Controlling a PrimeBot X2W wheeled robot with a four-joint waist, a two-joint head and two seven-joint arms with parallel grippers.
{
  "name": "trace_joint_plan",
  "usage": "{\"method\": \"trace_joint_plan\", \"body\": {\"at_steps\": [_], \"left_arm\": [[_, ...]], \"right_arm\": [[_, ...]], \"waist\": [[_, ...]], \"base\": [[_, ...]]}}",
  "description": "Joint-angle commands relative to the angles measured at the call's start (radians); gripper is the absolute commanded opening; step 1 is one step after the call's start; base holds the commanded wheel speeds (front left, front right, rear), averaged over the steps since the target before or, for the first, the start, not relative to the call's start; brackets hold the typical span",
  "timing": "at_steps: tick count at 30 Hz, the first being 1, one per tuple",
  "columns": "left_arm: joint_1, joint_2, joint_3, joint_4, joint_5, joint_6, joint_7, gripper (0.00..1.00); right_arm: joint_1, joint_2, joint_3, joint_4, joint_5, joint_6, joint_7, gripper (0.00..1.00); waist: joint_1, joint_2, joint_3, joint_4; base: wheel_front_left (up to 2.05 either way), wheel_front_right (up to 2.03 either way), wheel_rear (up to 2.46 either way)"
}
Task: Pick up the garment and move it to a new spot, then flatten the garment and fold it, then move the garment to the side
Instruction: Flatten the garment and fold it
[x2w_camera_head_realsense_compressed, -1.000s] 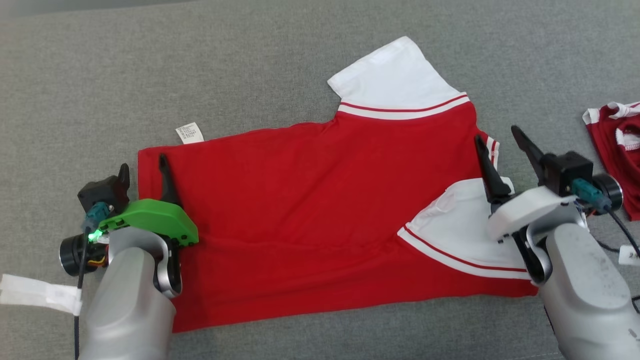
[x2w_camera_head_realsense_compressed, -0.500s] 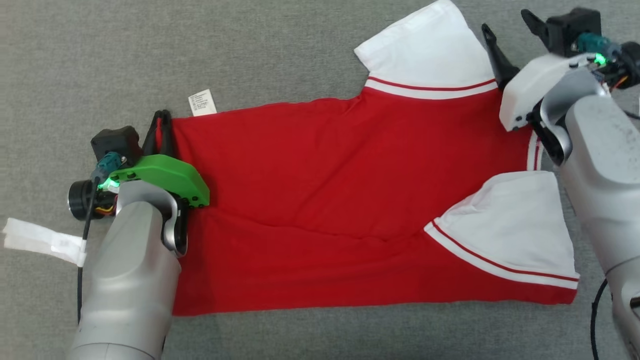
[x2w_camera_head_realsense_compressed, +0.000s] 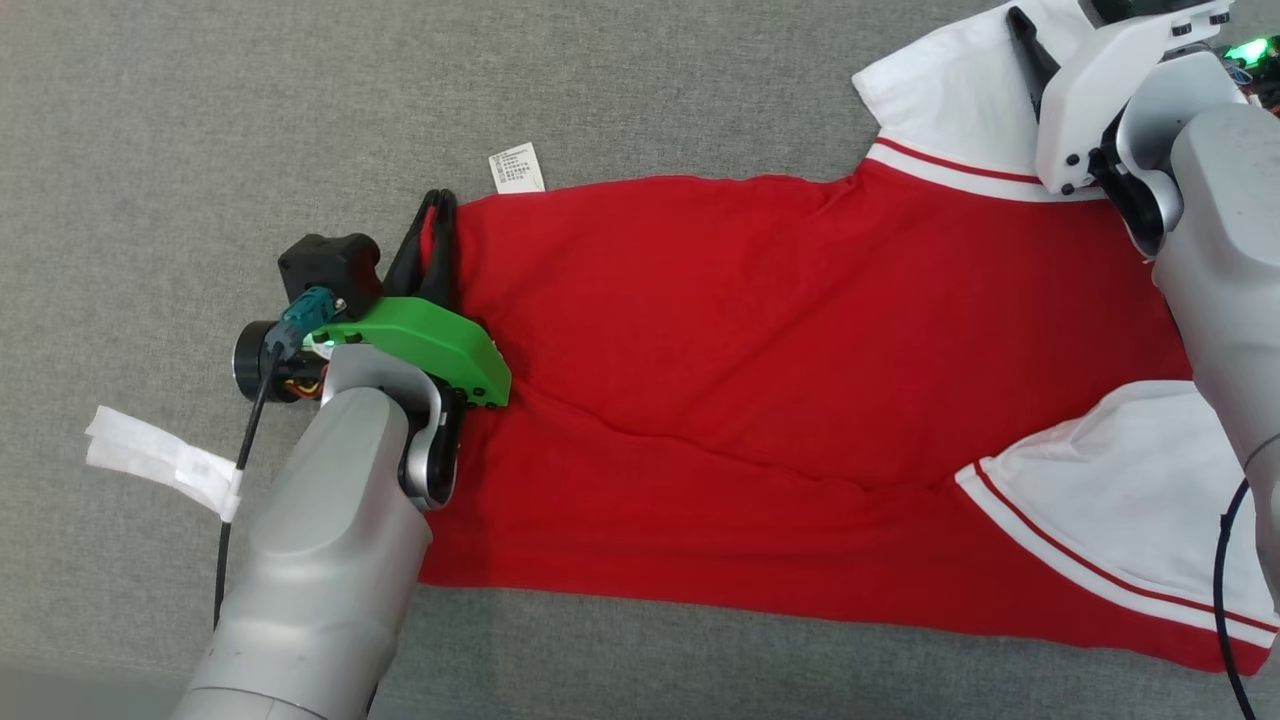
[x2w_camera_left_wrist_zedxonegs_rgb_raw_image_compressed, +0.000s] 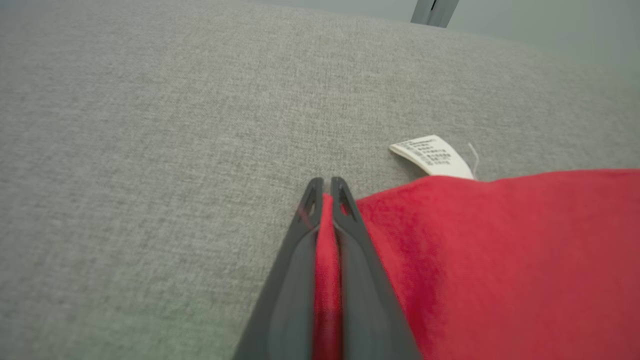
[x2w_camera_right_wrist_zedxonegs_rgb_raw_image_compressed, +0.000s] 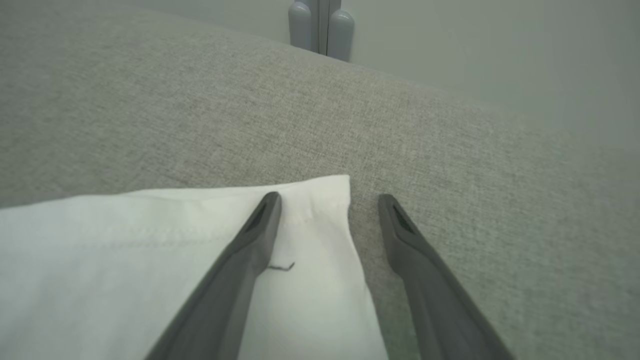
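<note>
**Hidden or cut off**
- My right fingers: only one tip shows in the head view. The wrist view shows them apart, one over the corner of the far sleeve and one over bare table. They grip nothing, and I cannot tell whether either one touches the cloth.
- Shirt: red, spread flat across the table, hem to my left and sleeves to my right. Its near hem corner lies under my left forearm and the collar end under my right forearm. The near sleeve is clipped by the picture's right edge.
- Label: the print is too small to read.

**Held**
- My left fingers: pressed together on the far hem corner, with a ridge of red cloth pinched between them.

**Around**
- Label: white, just past that corner, beside my left fingers.
- Taped tag: on my left arm's cable, off the shirt.
- Grey post: beyond the table's far edge.

**In the way**
- My right forearm lies across the shoulder area.

**Room**
- Bare table lies left of the hem and beyond the shirt's far edge, with a narrower bare strip along its near edge
</note>
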Motion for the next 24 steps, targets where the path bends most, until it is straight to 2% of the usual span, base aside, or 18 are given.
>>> {"method": "trace_joint_plan", "body": {"at_steps": [1, 3, 7, 10, 12, 16, 20, 24], "left_arm": [[0.029, 0.000, -0.013, 0.006, -0.016, 0.012, 0.010, 0.00], [0.028, 0.000, -0.018, -0.010, -0.025, 0.023, 0.010, 0.00], [0.018, 0.001, 0.003, -0.072, -0.005, 0.048, 0.007, 0.00], [0.025, 0.002, 0.044, -0.128, 0.025, 0.060, 0.006, 0.00], [0.036, 0.002, 0.074, -0.158, 0.054, 0.060, 0.006, 0.00], [0.063, 0.002, 0.138, -0.201, 0.107, 0.051, 0.006, 0.00], [0.096, 0.005, 0.199, -0.241, 0.152, 0.034, 0.006, 0.00], [0.147, 0.004, 0.250, -0.273, 0.195, 0.017, 0.006, 0.00]], "right_arm": [[0.017, 0.005, 0.022, 0.030, 0.007, 0.000, 0.020, 0.00], [0.008, 0.001, 0.037, 0.033, 0.015, 0.000, -0.004, 0.00], [-0.051, -0.042, 0.022, 0.022, -0.010, -0.001, -0.151, 0.00], [-0.070, -0.030, -0.022, 0.037, -0.028, -0.001, -0.265, 0.00], [-0.074, -0.024, -0.046, 0.039, -0.040, -0.001, -0.302, 0.00], [-0.051, -0.003, -0.085, 0.010, -0.047, -0.001, -0.322, 0.00], [0.016, 0.020, -0.140, -0.097, -0.020, -0.001, -0.322, 0.00], [0.136, 0.034, -0.145, -0.208, 0.013, -0.001, -0.323, 0.00]], "waist": [[0.0000, 0.0000, 0.012, 0.013], [0.0000, 0.0000, 0.013, 0.012], [0.0000, 0.0000, 0.009, 0.004], [0.0000, 0.0000, -0.003, -0.008], [0.0000, 0.0000, -0.014, -0.019], [0.0000, 0.0000, -0.043, -0.052], [0.0000, 0.0000, -0.078, -0.088], [0.0000, 0.0000, -0.127, -0.118]], "base": [[0.00, 0.00, 0.00], [0.00, 0.00, 0.00], [0.00, 0.00, 0.00], [0.00, 0.00, 0.00], [0.00, 0.00, 0.00], [0.00, 0.00, 0.00], [0.00, 0.00, 0.00], [0.00, 0.00, 0.00]]}}
